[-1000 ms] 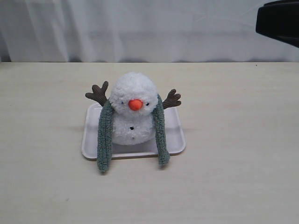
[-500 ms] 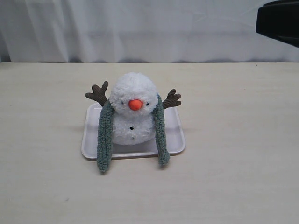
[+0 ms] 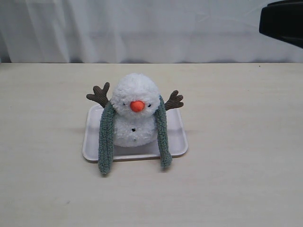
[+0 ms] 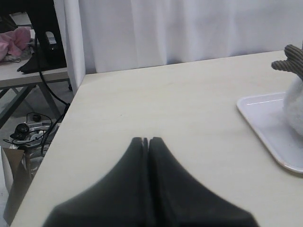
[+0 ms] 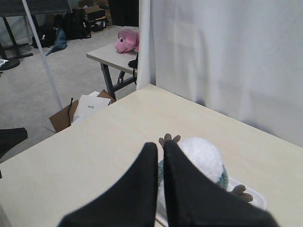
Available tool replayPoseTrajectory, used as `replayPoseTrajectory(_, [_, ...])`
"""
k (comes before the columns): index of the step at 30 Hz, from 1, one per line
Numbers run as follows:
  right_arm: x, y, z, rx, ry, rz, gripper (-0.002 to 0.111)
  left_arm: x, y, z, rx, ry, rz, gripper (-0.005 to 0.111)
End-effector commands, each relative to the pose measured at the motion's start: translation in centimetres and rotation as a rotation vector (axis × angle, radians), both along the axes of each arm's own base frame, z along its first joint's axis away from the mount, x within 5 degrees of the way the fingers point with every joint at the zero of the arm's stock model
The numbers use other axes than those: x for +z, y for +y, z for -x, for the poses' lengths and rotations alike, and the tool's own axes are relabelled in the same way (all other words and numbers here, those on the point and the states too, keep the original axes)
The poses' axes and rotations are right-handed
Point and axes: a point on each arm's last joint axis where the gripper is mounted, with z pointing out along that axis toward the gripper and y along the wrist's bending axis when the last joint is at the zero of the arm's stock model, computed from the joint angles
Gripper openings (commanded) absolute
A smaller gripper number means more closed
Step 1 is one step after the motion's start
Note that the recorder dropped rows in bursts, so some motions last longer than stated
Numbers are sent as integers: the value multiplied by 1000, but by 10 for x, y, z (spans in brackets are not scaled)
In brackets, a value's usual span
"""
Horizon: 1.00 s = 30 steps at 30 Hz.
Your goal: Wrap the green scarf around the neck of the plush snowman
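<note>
The plush snowman sits upright on a white tray at the table's middle. The green scarf lies behind its neck; both ends hang down the front at either side of the body and over the tray's front rim. My left gripper is shut and empty over bare table, well apart from the tray and the snowman. My right gripper is shut and empty, high up, well to the right of the snowman, where a bit of scarf shows.
A white curtain closes off the back of the table. A black piece of the right arm hangs at the upper right of the exterior view. Beyond the table's edge stand a side table with a pink plush and a cardboard box.
</note>
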Motion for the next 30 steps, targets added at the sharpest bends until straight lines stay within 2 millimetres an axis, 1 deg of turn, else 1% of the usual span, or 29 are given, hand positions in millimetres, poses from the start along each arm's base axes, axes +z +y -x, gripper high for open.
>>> replayPoseTrajectory(1, [-1,-4,2,-19,-41,28,4,0,0,0,2,-7,-2,0])
replayPoseTrajectory(4, [-6,-13,8,-73,-112,47,4,0,0,0,2,-7,-2,0])
replayPoseTrajectory(9, [-20,-27,19,-168,-237,-8,4,0,0,0,2,-7,-2,0])
replayPoseTrajectory(10, [-25,-30,23,-185,-258,-22,4,0,0,0,2,-7,-2,0])
replayPoseTrajectory(14, [-35,-42,36,-241,-376,-14,4,0,0,0,2,-7,-2,0])
replayPoseTrajectory(26, [-46,-71,77,-375,-639,-216,4,0,0,0,2,-7,-7,0])
replayPoseTrajectory(30, [-54,-78,86,-461,-687,-225,4,0,0,0,2,-7,-4,0])
